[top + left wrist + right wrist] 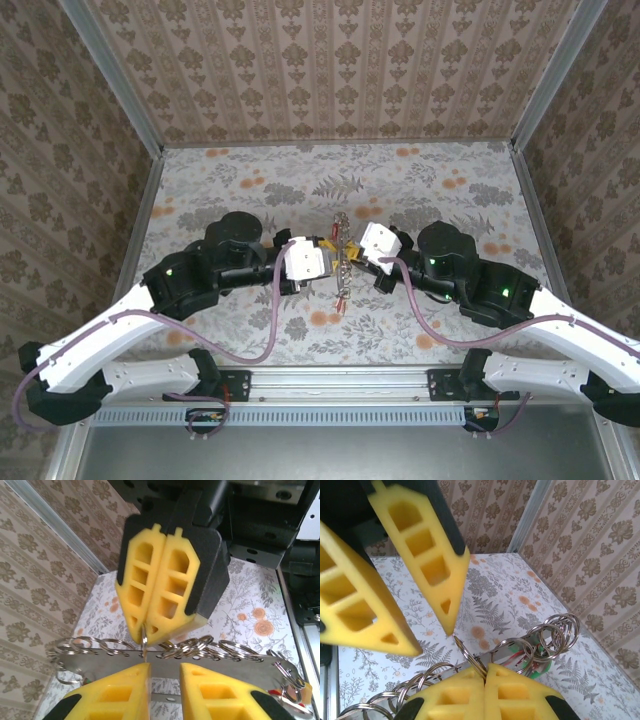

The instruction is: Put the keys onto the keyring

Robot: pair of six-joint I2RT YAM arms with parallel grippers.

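Note:
The keyring [467,652] is a thin metal split ring, one of several threaded through holes in a flat grey metal bar [240,666]. My right gripper [486,667] is shut on this ring's edge and appears from above as [352,252]. In the left wrist view the right gripper [145,636] pinches the ring [144,642] just above my left gripper [165,669]. The left fingers stand a little apart, one inner face against the ring, with bar and table showing through the gap. Keys with green and red tags [542,666] hang under the bar's far end, and dangle [342,292] beyond both grippers.
The bundle hangs above the floral tabletop [400,190] near its middle. Patterned walls with metal corner posts [150,150] close in the back and both sides. More split rings [560,627] crowd the bar's end. The arms' base rail [340,385] runs along the near edge.

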